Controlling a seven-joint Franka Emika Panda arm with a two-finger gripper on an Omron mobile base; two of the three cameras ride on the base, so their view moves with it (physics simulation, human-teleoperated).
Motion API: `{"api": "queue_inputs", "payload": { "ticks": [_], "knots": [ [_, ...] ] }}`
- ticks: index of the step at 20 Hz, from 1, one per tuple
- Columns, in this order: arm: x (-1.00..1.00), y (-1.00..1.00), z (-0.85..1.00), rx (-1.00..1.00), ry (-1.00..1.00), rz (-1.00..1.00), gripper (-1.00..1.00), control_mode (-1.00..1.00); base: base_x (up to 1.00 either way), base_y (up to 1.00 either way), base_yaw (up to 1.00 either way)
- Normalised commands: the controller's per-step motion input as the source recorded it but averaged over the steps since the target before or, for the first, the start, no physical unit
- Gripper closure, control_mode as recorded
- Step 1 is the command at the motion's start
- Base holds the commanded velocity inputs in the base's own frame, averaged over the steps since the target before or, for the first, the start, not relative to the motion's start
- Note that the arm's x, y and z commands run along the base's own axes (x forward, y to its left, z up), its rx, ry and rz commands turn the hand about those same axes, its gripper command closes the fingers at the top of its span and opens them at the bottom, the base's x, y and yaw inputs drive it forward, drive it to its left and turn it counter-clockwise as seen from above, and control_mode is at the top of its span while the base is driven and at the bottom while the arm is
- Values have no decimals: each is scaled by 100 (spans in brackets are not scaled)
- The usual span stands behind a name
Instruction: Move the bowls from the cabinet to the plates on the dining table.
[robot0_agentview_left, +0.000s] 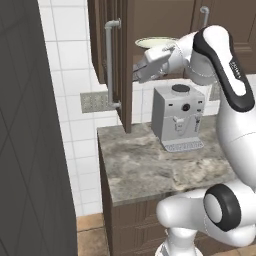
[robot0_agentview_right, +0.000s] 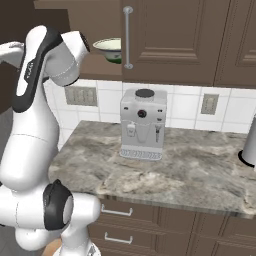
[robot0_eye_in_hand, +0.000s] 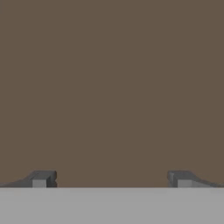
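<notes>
1. The deep cream-white ceramic bowl with a greenish inside (robot0_agentview_right: 111, 48) sits on the shelf of the dark brown wooden wall cabinet (robot0_agentview_right: 175, 40), door swung open, above the mottled grey stone desk (robot0_agentview_right: 165, 165).
2. The tool (robot0_eye_in_hand: 112, 179) is empty, jaws spread wide, facing plain brown cabinet wood close up.
3. The white arm's wrist (robot0_agentview_left: 155, 62) is up at shelf level, just beside the bowl.
4. My read: rigid, glazed, likely slippery and chippable, so pinch the thin rim wall, one finger inside.
</notes>
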Motion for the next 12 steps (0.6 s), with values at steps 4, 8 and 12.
{"api": "queue_inputs", "payload": {
  "ticks": [4,8,12],
  "knots": [
    [0,-55,2,-6,-9,-9,-100,-100,0,0,0],
    [0,-50,0,-10,-8,-11,-100,-100,0,0,0],
    [0,-45,-1,-11,-8,-10,-100,-100,0,0,0]
  ]
}}
